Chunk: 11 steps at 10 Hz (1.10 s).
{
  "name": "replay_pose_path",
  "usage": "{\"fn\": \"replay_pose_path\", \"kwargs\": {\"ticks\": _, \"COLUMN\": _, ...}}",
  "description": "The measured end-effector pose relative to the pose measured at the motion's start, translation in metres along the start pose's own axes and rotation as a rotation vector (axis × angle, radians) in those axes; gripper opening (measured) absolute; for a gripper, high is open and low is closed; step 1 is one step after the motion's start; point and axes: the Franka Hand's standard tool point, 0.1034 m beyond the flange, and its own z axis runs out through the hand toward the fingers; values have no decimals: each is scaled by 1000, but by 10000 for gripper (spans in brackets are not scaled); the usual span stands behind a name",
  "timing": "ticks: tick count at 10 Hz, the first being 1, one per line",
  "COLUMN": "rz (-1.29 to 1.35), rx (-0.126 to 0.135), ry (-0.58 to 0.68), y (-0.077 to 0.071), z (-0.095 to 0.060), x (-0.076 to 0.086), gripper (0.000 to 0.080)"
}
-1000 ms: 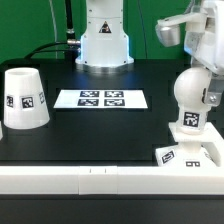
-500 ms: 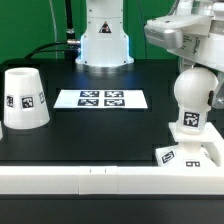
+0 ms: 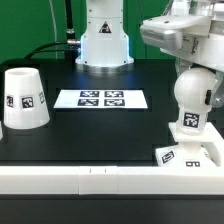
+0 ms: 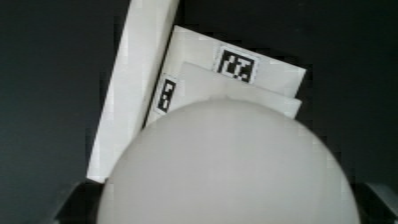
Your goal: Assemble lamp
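The round-headed bulb [image 3: 192, 95] stands upright on the flat square base [image 3: 190, 153] at the exterior view's right, by the front rail. My gripper [image 3: 193, 62] has closed on the bulb's head. In the wrist view the bulb's head [image 4: 222, 160] fills the space between my dark fingers [image 4: 71, 205], with the tagged base [image 4: 231, 65] beyond it. The fingers touch the bulb. The tapered shade [image 3: 23, 98] stands apart at the exterior view's left.
The marker board [image 3: 100, 99] lies flat in the middle of the dark table. A long white rail [image 3: 80, 180] runs along the front edge and shows in the wrist view [image 4: 143, 70]. The arm's white pedestal [image 3: 104, 40] stands at the back.
My gripper has moved slightly toward the exterior view's left and stayed over the bulb. The bulb, base and shade have not moved.
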Motion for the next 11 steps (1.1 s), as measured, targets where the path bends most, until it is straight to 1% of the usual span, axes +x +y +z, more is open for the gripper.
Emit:
{"fn": "replay_pose_path", "kwargs": {"ticks": 1, "rz": 5, "rx": 3, "ry": 1, "y": 0, "z": 0, "x": -1, "gripper": 576}}
{"fn": "replay_pose_path", "kwargs": {"ticks": 2, "rz": 35, "rx": 19, "ry": -1, "y": -3, "z": 0, "x": -4, "gripper": 576}}
{"fn": "replay_pose_path", "kwargs": {"ticks": 6, "rz": 459, "rx": 39, "ry": 60, "y": -4, "z": 0, "x": -6, "gripper": 577}}
{"fn": "replay_pose_path", "kwargs": {"ticks": 9, "rz": 691, "rx": 55, "ry": 82, "y": -3, "z": 0, "x": -7, "gripper": 577}}
{"fn": "replay_pose_path", "kwargs": {"ticks": 11, "rz": 799, "rx": 60, "ry": 80, "y": -3, "z": 0, "x": -6, "gripper": 577}}
